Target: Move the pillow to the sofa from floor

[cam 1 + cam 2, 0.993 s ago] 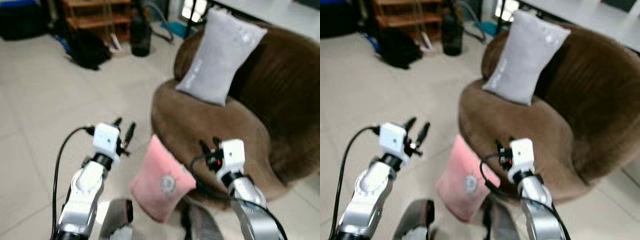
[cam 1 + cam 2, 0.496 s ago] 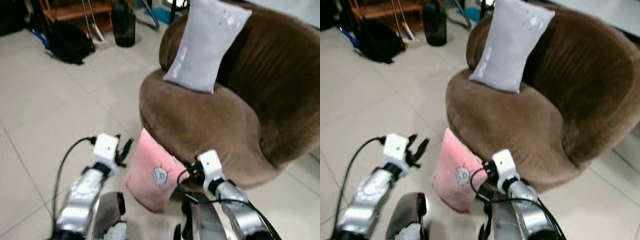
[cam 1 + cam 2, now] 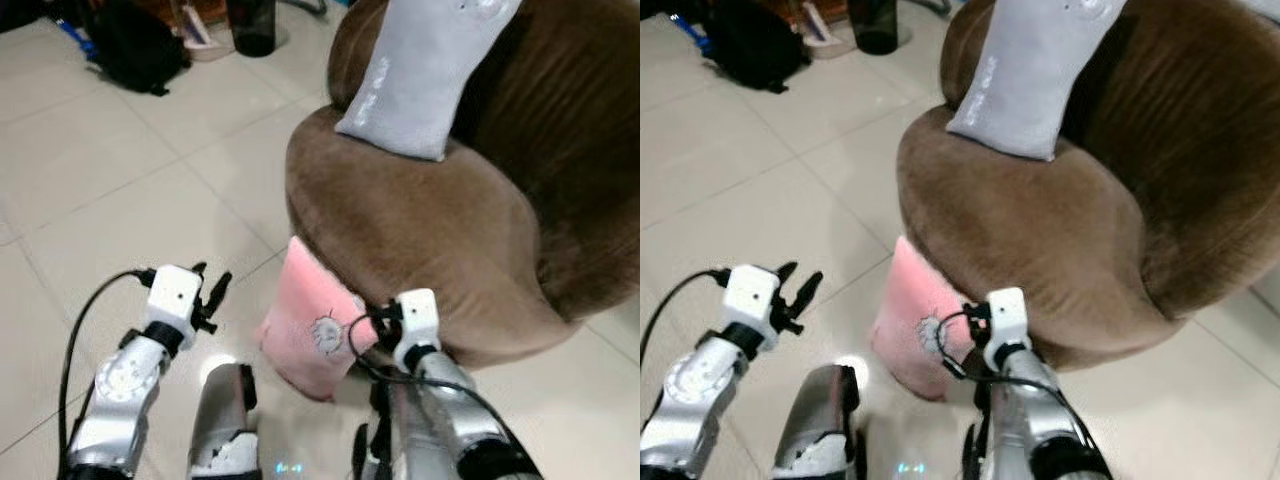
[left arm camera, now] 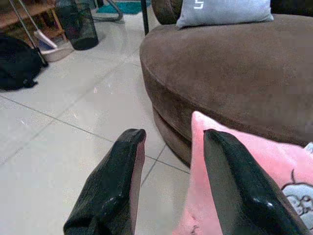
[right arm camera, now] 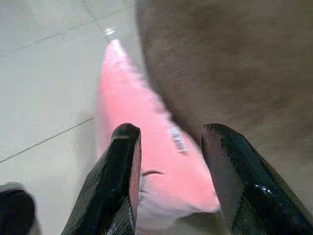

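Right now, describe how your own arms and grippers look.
Both arms are silver metal. The left gripper and right gripper each have two long glossy black fingers behind a white boxy wrist block. A black cable loops along the left arm; another curls by the right wrist.

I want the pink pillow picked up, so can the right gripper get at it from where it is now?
Probably yes. The right gripper is open, its fingers either side of the pink pillow's top edge. The sofa sits tight against the pillow's far side, which may crowd one finger.
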